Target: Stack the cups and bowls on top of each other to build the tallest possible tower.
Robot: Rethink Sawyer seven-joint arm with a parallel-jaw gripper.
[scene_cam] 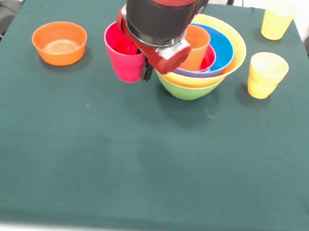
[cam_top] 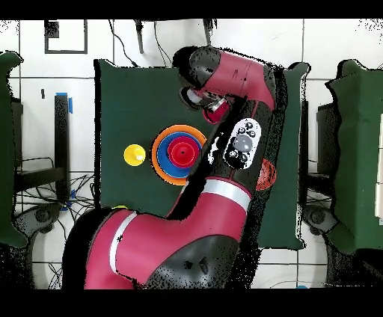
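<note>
The tower (scene_cam: 192, 81) stands at the table's far middle: a green bowl (scene_cam: 186, 91) at the base, then a wide yellow bowl (scene_cam: 233, 47), a blue one (scene_cam: 224, 46) and a magenta-pink one (scene_cam: 209, 60), with an orange cup (scene_cam: 196, 46) on top. From above the tower (cam_top: 178, 153) shows as nested rings. My gripper (scene_cam: 142, 71) hangs just left of it, right against the rim of a magenta-pink cup (scene_cam: 123, 56) with a red inside. The wrist hides how the gripper meets the cup. In the overhead view the gripper (cam_top: 215, 111) covers most of that cup.
An orange bowl (scene_cam: 59, 42) sits alone at the left. Two yellow cups stand to the right, one near the tower (scene_cam: 266, 74) and one at the far corner (scene_cam: 277, 19). From above, a yellow cup (cam_top: 135, 155) sits beside the tower.
</note>
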